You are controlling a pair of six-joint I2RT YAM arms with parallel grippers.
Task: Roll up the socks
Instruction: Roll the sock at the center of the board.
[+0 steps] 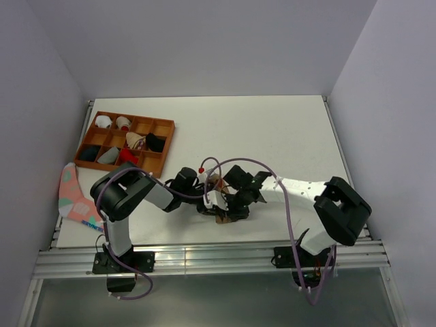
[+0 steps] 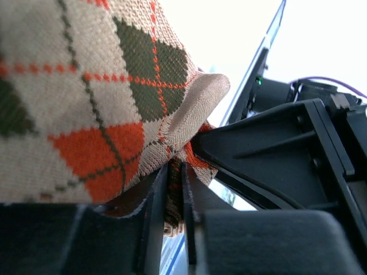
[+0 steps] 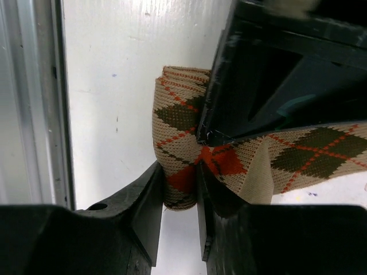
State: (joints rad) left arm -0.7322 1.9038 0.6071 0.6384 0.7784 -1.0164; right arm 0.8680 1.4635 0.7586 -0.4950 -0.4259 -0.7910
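Note:
The tan argyle sock (image 1: 222, 218) is between both grippers near the table's front middle. My left gripper (image 1: 212, 201) is opening around a fold of it. In the left wrist view the sock (image 2: 86, 103) fills the upper left and fabric is between the jaws of the left gripper (image 2: 175, 172). My right gripper (image 1: 230, 206) is shut on the rolled end of the sock (image 3: 178, 114). It shows in the right wrist view (image 3: 180, 177), just above the table. A bright red sock (image 1: 127, 158) lies in a compartment of the tray.
An orange-brown divided tray (image 1: 133, 117) with several small rolled items stands at the back left. A pink sock with teal and white markings (image 1: 70, 194) lies across the table's left edge. The aluminium rail (image 1: 218, 255) runs along the front.

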